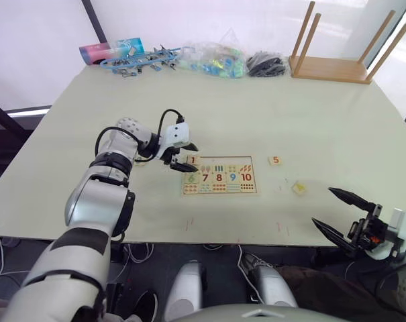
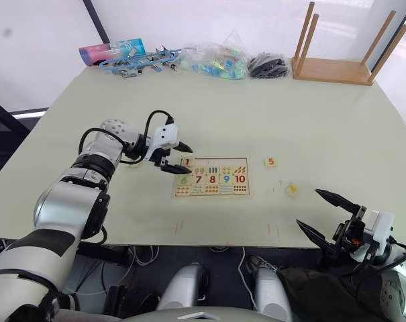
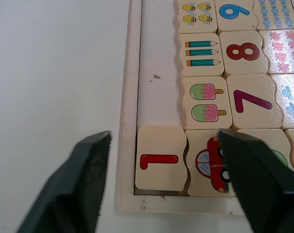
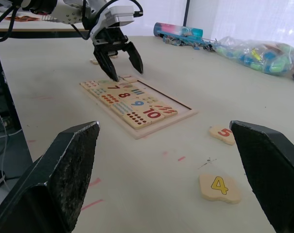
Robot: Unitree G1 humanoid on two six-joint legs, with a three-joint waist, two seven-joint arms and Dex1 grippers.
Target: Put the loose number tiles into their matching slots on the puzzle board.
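Left eye view shows the pale surface (image 1: 310, 121) wide and mostly free around the puzzle board (image 1: 219, 176), which lies near its front edge. Behind the board, far at the back edge, stand a wooden rack (image 1: 337, 57) and a row of bags. The left tool (image 1: 181, 159) hangs open over the board's top left corner, gripping nothing; just under it the red 1 tile (image 3: 161, 164) sits in the corner slot. The right tool (image 1: 342, 215) is open too, over the table near the front edge, well right of the board. The orange 5 tile (image 1: 276, 160) and yellow 4 tile (image 1: 298, 188) lie loose to the right of the board.
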